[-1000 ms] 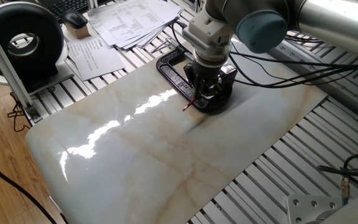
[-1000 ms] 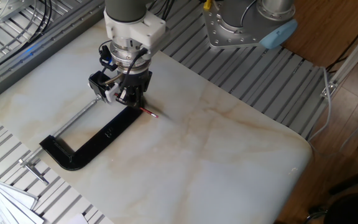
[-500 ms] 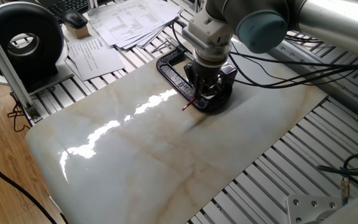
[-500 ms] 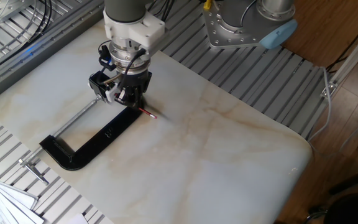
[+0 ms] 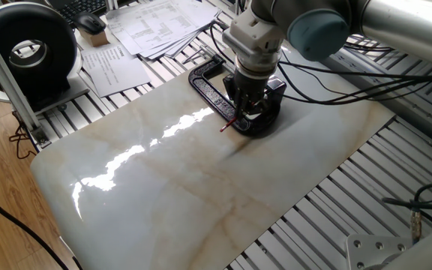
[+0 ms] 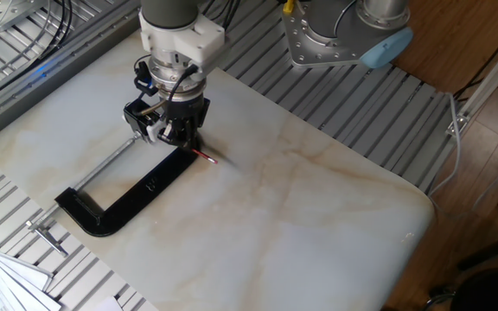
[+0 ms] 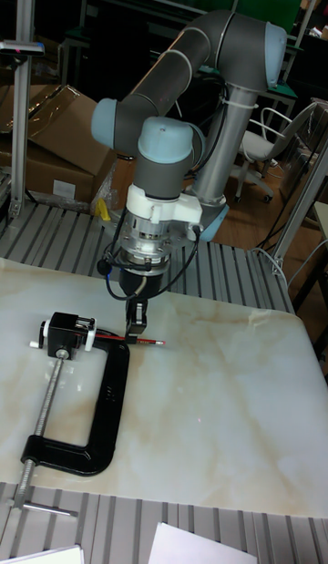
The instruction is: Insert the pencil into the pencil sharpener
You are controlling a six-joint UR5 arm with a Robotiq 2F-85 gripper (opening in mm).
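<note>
Black two-finger gripper [image 7: 137, 331] closed on thin dark-red pencil [image 7: 130, 337], held near-horizontal just above marble tabletop [image 6: 318, 216]. Small boxy black pencil sharpener [image 7: 66, 333] clamped in large black C-clamp [image 7: 91, 423], just beside. Pencil's far end hidden behind gripper; contact with sharpener unclear.

Black C-clamp [image 6: 119, 204] flat on marble slab [image 6: 301, 225], threaded screw [image 7: 42, 418] along one side. Paper sheets [image 5: 152, 26] beyond slab's far edge, black round device [image 5: 27, 46] at corner, cardboard boxes [image 7: 55, 154] behind table in tall view.
</note>
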